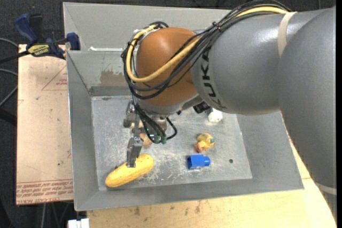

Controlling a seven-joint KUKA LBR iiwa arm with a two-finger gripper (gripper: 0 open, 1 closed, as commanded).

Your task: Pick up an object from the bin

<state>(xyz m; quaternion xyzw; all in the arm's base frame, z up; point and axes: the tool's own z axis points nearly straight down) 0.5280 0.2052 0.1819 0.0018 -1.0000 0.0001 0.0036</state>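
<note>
camera view: arm (256,61) reaches in from right, wrist angled down, gripper (132,156) low against yellow toy banana (125,173) at the bin's (80,115) front-left corner; claw opening can't tell. blue block (198,161) well apart.

One each: banana (128,171), block (198,161), toy (204,142), white piece (215,116)

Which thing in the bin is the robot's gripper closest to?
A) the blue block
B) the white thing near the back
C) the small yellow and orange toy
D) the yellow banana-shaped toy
D: the gripper comes down at the middle of the yellow banana-shaped toy in the bin's lower left as the camera sees it, while the blue block and the small yellow and orange toy lie apart to its right.
</note>
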